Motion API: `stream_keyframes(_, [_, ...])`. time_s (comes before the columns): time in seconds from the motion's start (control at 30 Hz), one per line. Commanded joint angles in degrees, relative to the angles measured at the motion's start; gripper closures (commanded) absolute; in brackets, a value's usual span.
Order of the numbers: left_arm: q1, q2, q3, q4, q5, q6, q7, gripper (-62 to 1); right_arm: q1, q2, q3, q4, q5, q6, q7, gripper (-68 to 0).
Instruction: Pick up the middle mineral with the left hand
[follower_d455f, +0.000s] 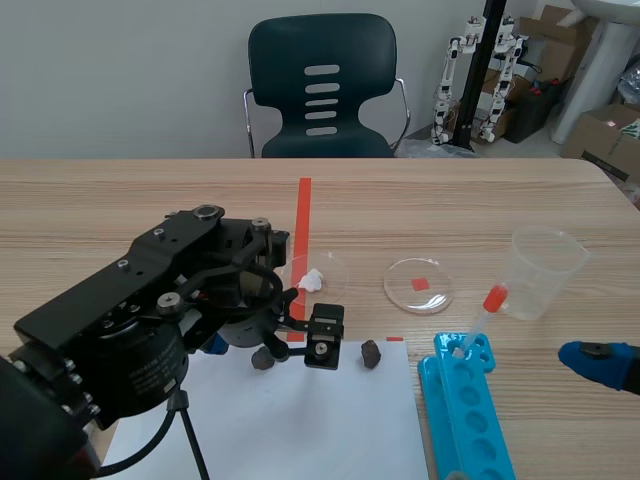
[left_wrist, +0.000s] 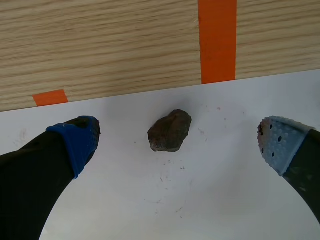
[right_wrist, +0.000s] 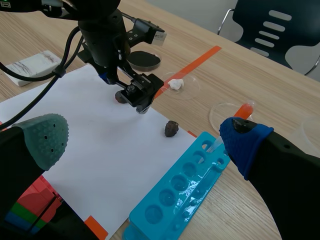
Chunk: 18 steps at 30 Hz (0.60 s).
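Observation:
A dark brown mineral (left_wrist: 170, 131) lies on the white paper sheet (left_wrist: 210, 200), midway between the fingers of my left gripper (left_wrist: 177, 145), which is open and untouched by it. In the scene view the same mineral (follower_d455f: 265, 358) peeks out under the left gripper (follower_d455f: 268, 350). A second dark mineral (follower_d455f: 371, 353) rests to its right, near the paper's far edge. A third is hidden by the arm. My right gripper (right_wrist: 145, 140) is open and holds nothing, raised at the table's right side (follower_d455f: 603, 364).
Beyond the paper (follower_d455f: 300, 420) stand a petri dish with a white lump (follower_d455f: 318, 275) and one with a red square (follower_d455f: 418, 283). A clear plastic cup (follower_d455f: 545, 270), a blue tube rack (follower_d455f: 465, 410) and a red-capped dropper (follower_d455f: 485, 305) occupy the right. A chair (follower_d455f: 322, 85) stands behind.

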Motion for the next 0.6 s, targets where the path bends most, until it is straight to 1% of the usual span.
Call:
stream_keyframes(0.0, [-0.7,0.3,-0.3,0.5,0.0,0.1,-0.2,-62.3,-0.1,0.0,0.2,0.5,0.6,0.0,0.9,-63.8])
stream_keyframes(0.07, [-0.7,0.3,-0.3,0.2,0.0,0.1,-0.2,-62.3,-0.1,0.0,0.2,0.5,0.6,0.0,0.9,-63.8])
stream_keyframes(0.1, [-0.7,0.3,-0.3,-0.1,0.0,0.1,-0.2,-61.2,-0.1,0.0,0.2,0.5,0.6,0.0,0.9,-63.8])
stream_keyframes(0.17, [-0.7,0.3,-0.3,-0.5,-0.3,0.1,-0.3,-56.4,-0.1,0.0,0.2,0.5,0.6,0.0,0.9,-63.8])
stream_keyframes(0.47, [-0.7,0.3,-0.2,-0.7,-0.4,0.1,-0.1,-56.2,-0.1,0.0,0.2,0.5,0.6,0.0,0.9,-63.8])
stream_keyframes(0.57, [-0.7,0.3,-0.2,-1.5,-0.4,0.1,-0.2,-51.1,-0.1,0.0,0.2,0.5,0.6,0.0,0.9,-63.8])
